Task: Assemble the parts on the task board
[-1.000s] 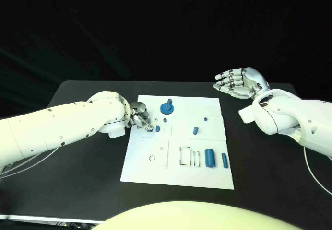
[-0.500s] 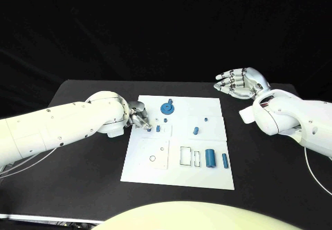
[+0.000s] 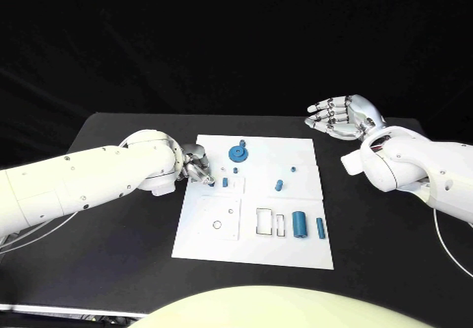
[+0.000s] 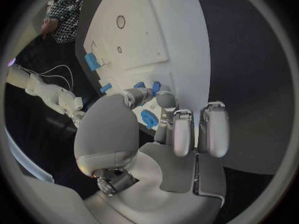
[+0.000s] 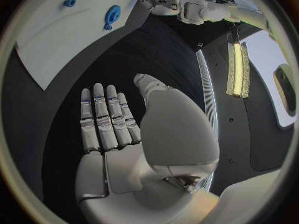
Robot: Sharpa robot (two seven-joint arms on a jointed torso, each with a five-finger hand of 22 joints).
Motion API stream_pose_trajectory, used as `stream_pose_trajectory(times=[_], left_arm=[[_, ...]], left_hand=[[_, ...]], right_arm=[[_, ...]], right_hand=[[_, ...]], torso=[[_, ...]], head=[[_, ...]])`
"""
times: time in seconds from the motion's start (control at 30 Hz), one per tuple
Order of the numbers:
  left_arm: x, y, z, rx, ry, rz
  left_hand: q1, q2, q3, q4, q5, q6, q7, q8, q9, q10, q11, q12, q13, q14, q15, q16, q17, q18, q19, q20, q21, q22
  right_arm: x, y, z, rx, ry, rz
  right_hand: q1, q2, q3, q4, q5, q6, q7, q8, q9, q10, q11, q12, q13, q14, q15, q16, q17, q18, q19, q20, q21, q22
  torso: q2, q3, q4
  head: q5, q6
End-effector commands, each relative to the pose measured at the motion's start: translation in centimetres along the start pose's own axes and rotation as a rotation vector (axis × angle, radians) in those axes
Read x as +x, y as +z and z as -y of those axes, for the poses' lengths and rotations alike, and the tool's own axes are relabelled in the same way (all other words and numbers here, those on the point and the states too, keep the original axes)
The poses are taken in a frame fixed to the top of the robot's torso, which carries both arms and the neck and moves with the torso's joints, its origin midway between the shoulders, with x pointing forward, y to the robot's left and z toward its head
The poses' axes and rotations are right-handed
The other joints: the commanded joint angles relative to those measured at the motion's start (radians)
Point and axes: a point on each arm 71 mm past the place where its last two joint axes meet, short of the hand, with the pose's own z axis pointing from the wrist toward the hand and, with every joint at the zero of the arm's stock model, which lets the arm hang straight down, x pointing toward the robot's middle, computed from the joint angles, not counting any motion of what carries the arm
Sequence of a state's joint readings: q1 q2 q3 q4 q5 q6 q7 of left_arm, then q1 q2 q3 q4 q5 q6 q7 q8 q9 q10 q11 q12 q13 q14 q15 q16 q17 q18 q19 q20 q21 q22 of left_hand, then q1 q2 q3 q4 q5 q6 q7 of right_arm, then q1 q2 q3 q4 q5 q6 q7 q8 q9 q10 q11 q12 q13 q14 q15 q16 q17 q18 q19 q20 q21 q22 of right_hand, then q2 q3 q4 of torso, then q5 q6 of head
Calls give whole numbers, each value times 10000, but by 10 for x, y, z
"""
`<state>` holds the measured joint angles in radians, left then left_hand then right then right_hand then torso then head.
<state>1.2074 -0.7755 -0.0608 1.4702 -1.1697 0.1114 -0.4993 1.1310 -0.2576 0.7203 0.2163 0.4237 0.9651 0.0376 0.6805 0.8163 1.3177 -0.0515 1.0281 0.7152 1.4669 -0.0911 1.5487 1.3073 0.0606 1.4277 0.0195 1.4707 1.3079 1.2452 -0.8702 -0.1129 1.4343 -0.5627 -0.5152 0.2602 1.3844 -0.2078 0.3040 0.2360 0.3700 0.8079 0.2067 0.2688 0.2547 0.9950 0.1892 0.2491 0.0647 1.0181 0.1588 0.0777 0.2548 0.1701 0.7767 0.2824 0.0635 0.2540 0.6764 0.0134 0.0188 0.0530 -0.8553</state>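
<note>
**Peg work at the board's left edge**

Placement is under way, by my reading: the left robot hand (image 3: 197,166) is hovering at the left edge of the flat white rectangular task board (image 3: 296,256) on the black surface (image 3: 128,253), fingers curled beside a small blue peg (image 3: 225,182); whether it is pinching anything I cannot tell. The right robot hand (image 3: 340,117) is waiting off the board's far right corner, fingers spread, holding nothing. Next, the fingertips likely need fine alignment over a socket. A blue round disc (image 3: 238,153) and blue cylinders (image 3: 299,225) are lying on the board.
</note>
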Motion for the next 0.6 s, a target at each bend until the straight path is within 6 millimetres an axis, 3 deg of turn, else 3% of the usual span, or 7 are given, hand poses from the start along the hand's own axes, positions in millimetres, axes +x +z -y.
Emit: stream_pose_trajectory(times=[0.03,0.37,0.6], left_arm=[[3,0,1,-9,231,-170],[3,0,2,42,97,-214],[3,1,2,59,-141,-200]], left_hand=[[54,26,1743,-1810,53,234,-172,64,-8,76,12,43,-1,950,-58,53,2295,-130,98,-6,54,627],[12,26,1730,-1786,37,250,-164,57,-11,88,20,25,-27,946,-57,47,2282,-124,78,-13,40,599],[-456,73,1287,-1332,-118,374,-253,65,18,206,-21,47,16,945,-81,49,2284,-127,81,-35,32,609]], right_arm=[[2,0,-1,-197,-14,-159],[2,0,-1,-195,-8,-158],[2,0,-1,-190,-3,-158]], right_hand=[[-38,44,22,44,59,74,438,-56,-16,56,-10,-36,-14,60,-10,41,-15,136,-15,-7,14,-16],[-56,45,22,56,65,75,438,-59,-19,57,-10,-41,-14,60,-9,40,-24,136,-14,-6,15,-27],[-98,57,21,88,75,75,441,-63,-25,56,-8,-49,-14,56,-6,35,-39,136,-14,-5,15,-45]], torso=[[-8,2,4],[-12,4,-5],[-5,10,-6]], head=[[-3,-25],[10,-11],[-3,-1]])
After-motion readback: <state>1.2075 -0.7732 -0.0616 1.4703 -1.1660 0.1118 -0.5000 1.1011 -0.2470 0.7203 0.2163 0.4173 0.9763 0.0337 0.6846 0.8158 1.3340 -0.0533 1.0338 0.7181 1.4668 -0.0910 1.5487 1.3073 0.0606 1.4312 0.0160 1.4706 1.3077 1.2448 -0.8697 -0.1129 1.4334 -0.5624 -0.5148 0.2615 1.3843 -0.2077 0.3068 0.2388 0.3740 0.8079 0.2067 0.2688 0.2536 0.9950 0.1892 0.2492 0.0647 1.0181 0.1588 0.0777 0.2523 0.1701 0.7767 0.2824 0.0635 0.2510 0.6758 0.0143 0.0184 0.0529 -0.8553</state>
